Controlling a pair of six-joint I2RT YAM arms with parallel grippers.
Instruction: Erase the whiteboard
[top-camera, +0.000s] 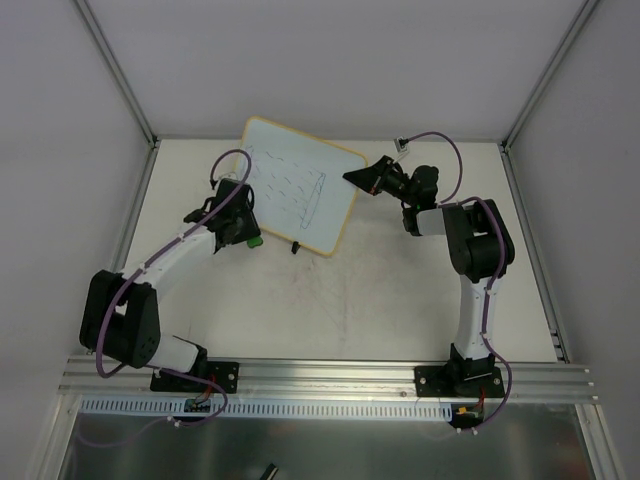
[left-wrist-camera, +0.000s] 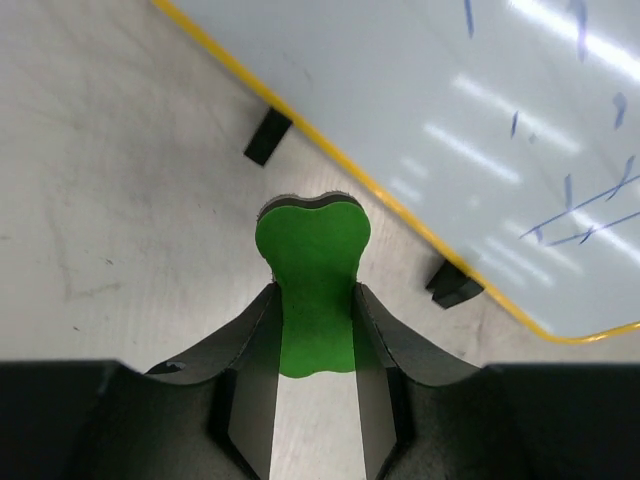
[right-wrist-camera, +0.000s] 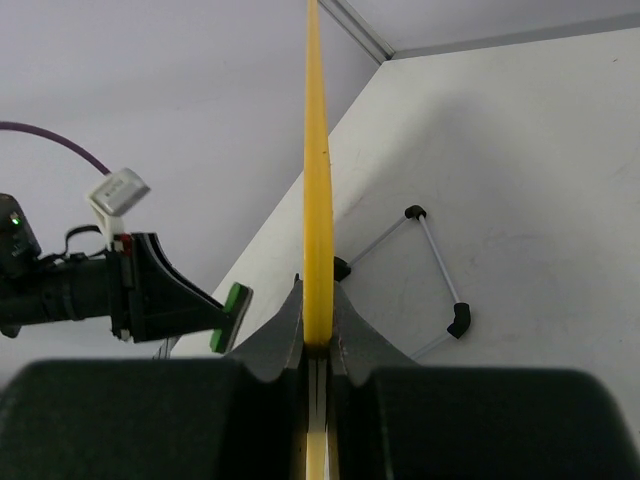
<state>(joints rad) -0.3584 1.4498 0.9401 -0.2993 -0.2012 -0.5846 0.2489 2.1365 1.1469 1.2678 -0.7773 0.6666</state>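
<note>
The whiteboard (top-camera: 296, 196), white with a yellow rim, is held tilted above the table. Faint pen marks (top-camera: 316, 196) cross it; they show blue in the left wrist view (left-wrist-camera: 590, 215). My right gripper (top-camera: 357, 178) is shut on the board's right edge; in the right wrist view its jaws pinch the yellow rim (right-wrist-camera: 318, 170) edge-on. My left gripper (top-camera: 246, 232) is shut on a green eraser (top-camera: 256, 240), just off the board's lower left edge. In the left wrist view the eraser (left-wrist-camera: 312, 262) sticks out past the fingers, short of the board (left-wrist-camera: 450, 110) and its two black feet (left-wrist-camera: 268, 136).
A thin wire stand with black ends (right-wrist-camera: 440, 270) rests behind the board on the table. White walls with metal corner posts (top-camera: 118, 75) close in the back and sides. An aluminium rail (top-camera: 330, 375) runs along the near edge.
</note>
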